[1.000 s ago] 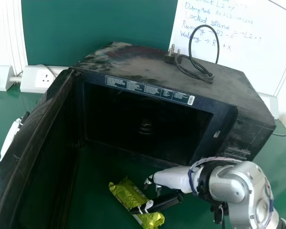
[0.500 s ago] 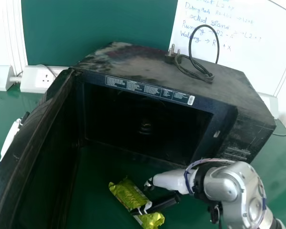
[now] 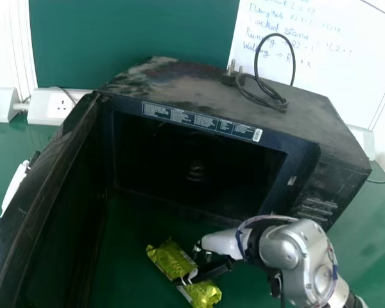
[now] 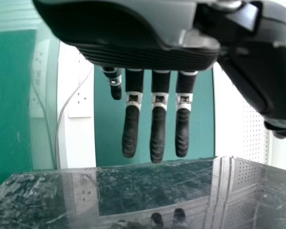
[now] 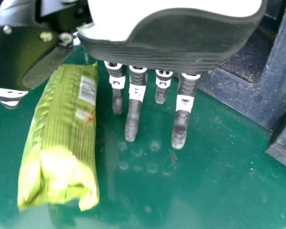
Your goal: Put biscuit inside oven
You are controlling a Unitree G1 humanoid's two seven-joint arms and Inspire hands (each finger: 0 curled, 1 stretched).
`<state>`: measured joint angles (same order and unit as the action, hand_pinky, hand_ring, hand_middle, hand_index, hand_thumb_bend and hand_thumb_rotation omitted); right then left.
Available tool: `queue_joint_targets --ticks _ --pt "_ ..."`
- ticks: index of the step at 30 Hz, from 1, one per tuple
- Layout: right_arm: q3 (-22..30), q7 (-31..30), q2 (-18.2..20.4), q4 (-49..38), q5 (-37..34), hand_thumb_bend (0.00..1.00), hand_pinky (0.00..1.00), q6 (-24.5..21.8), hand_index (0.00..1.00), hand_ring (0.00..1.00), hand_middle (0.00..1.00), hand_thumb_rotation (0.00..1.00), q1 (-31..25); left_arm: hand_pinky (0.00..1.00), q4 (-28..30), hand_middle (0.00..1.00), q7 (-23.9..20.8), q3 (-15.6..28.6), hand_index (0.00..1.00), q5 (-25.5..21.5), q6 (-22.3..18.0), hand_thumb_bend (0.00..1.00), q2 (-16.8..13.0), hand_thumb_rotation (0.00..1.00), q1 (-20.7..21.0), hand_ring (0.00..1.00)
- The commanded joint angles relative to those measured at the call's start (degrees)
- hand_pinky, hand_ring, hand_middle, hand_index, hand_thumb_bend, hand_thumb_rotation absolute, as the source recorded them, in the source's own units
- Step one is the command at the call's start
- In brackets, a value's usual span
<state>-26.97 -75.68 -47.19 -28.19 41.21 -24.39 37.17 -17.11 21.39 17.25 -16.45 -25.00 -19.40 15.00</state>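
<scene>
Your glossy, crinkled yellow-green biscuit packet (image 5: 62, 129) lies partly hidden by your white-and-black right hand (image 3: 221, 242), fingers released; the black oven door (image 3: 59, 212) partly hides your white-and-black left hand (image 3: 13, 188), fingers straight.

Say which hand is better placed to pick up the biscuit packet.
Probably the right hand: it is open beside the biscuit packet, its thumb over it, in front of the oven. The left hand is beyond the open oven door, farther from the packet.
</scene>
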Motion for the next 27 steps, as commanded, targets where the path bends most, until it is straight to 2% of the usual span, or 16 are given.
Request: queue_joint_targets --ticks 1,8,11,13,14,15,17,18,20,24,27 --pt "-1.4 -0.7 0.9 0.9 1.0 1.00 0.41 -0.1 0.86 0.56 0.64 0.51 -1.9 0.31 -0.4 0.44 0.0 0.3 0.48 -0.2 -0.6 0.52 0.3 0.08 -0.3 0.38" --pt "-3.4 -1.6 2.8 1.6 6.7 1.00 0.36 0.2 0.92 0.53 0.65 0.53 -2.4 0.31 0.2 0.43 -0.1 0.1 0.48 -0.2 -0.6 0.52 0.5 0.08 -0.3 0.38" --pt "-4.6 -1.9 3.6 1.8 9.8 1.00 0.35 0.9 0.92 0.55 0.64 0.54 -2.8 0.31 0.9 0.43 -0.5 0.0 0.48 0.0 0.0 0.52 0.5 0.08 -0.6 0.38" --pt "-5.2 -2.0 4.1 1.9 11.4 1.00 0.39 2.0 0.92 0.64 0.69 0.55 -3.2 0.31 1.4 0.43 -0.6 0.0 0.48 0.1 0.1 0.52 0.6 0.07 -0.7 0.38" --pt "-5.3 -2.0 4.4 1.8 12.0 1.00 0.52 2.3 0.91 0.75 0.78 0.55 -3.6 0.31 1.5 0.43 -0.5 0.0 0.48 0.0 0.2 0.52 0.6 0.07 -0.7 0.38" --pt "-5.3 -1.9 4.7 1.6 12.9 1.00 0.60 2.6 0.89 0.81 0.82 0.54 -4.1 0.31 1.6 0.43 -0.5 0.0 0.48 0.0 0.2 0.52 0.7 0.07 -0.7 0.38" --pt "-5.3 -1.5 5.2 1.3 13.9 1.00 0.69 3.4 0.89 0.87 0.87 0.54 -5.1 0.31 1.8 0.43 -0.5 0.0 0.48 0.0 0.2 0.52 0.7 0.07 -0.7 0.38" --pt "-5.2 -1.3 5.5 1.2 14.5 1.00 0.73 3.6 0.84 0.89 0.88 0.53 -5.7 0.31 1.9 0.43 -0.5 0.0 0.48 -0.1 0.3 0.52 0.8 0.07 -0.7 0.38" --pt "-4.9 -1.1 6.2 1.2 15.5 1.00 0.74 4.0 0.81 0.91 0.90 0.52 -6.5 0.31 2.2 0.43 -0.7 0.0 0.48 0.2 0.4 0.52 0.8 0.07 -0.8 0.38" --pt "-4.6 -1.6 7.4 1.4 17.2 1.00 0.72 4.7 0.74 0.87 0.83 0.51 -7.4 0.31 2.3 0.43 -0.8 -0.2 0.48 0.7 0.1 0.52 0.7 0.07 -0.8 0.38" --pt "-4.5 -2.2 8.2 1.5 18.4 1.00 0.72 5.1 0.74 0.87 0.84 0.51 -7.8 0.30 2.5 0.43 -1.1 -0.2 0.48 1.0 0.1 0.52 0.8 0.07 -0.8 0.38"
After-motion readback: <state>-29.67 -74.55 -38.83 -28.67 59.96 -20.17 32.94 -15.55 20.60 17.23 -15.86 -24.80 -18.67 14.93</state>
